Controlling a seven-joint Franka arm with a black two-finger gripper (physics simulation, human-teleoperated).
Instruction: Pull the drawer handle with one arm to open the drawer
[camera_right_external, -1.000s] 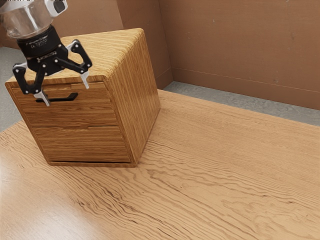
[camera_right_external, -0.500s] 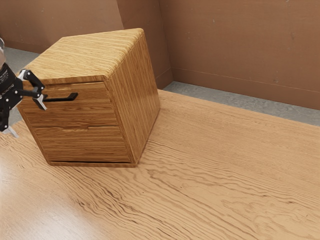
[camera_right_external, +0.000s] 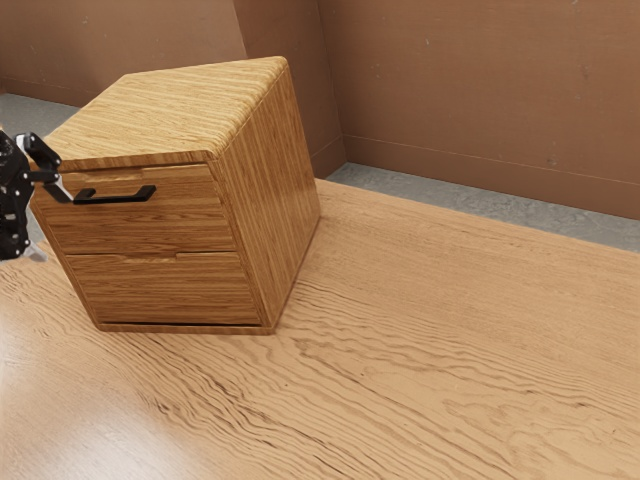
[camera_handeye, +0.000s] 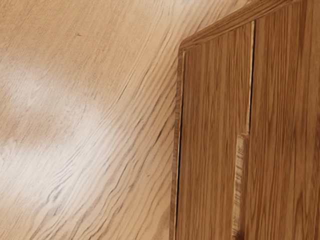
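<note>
Since a second ago: tool (camera_right_external: 48, 226) has moved off the cabinet's top front edge, down to the exterior view's left edge; over the last half second it has shifted slightly up and further left.

Tool: black, two fingers (camera_right_external: 42, 160) standing wide apart, clamped on nothing. The upper one reaches to the left end of the handle (camera_right_external: 115, 195); whether it touches cannot be told. The lower one hangs below, beside the cabinet's left front corner.

Handle: black bar, level, on the top drawer (camera_right_external: 150, 215).

Top drawer: front flush with the lower drawer (camera_right_external: 165, 288), shut.

Cabinet (camera_right_external: 265, 170): light striped wood, two drawers, standing on the counter (camera_right_external: 430, 360) near its back left. The wrist view shows its front (camera_handeye: 215, 125) with the seams between panels, and counter (camera_handeye: 75, 125) beside it.

Counter: wood-grain, glossy.

Surroundings: brown wall (camera_right_external: 480, 90), grey floor (camera_right_external: 520, 208) behind the counter.
</note>
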